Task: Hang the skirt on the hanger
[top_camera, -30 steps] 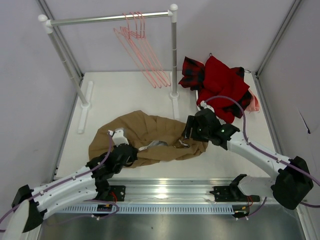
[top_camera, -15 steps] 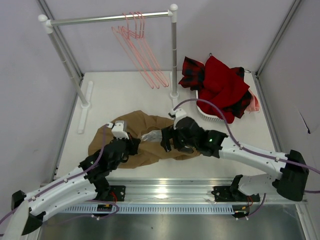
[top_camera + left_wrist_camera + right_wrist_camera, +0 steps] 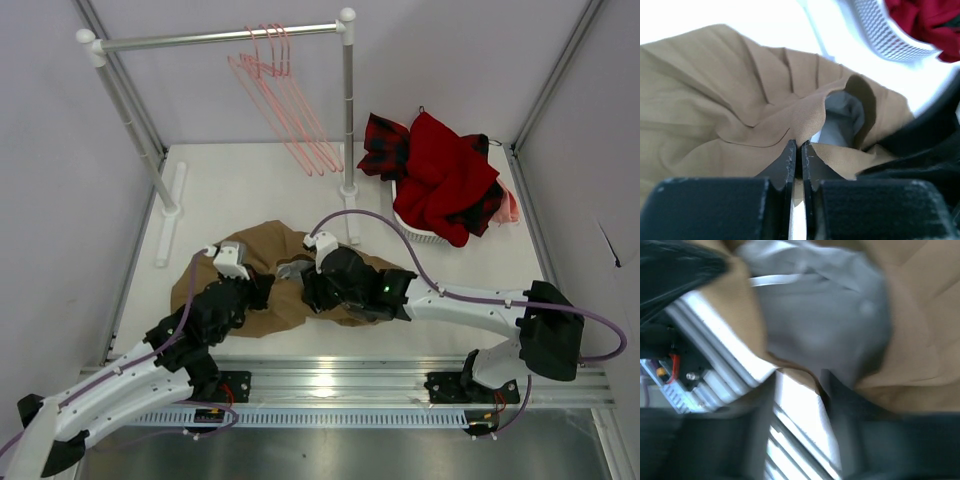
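This is looking like a robotics lab cell: plain walls (image 3: 450, 70) are closing in behind a small garment rack (image 3: 220, 38). In front of the rack, an aluminium rail (image 3: 330, 380) is anchoring two cabled arms (image 3: 130, 375).

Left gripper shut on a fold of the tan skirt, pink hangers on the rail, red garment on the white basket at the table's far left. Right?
Wrong side: the top external view shows the white mesh basket with the red cloth garment at the table's far right. The rest holds: left gripper shut on a fold of the tan cloth skirt, thin pink hangers on the metal rail.
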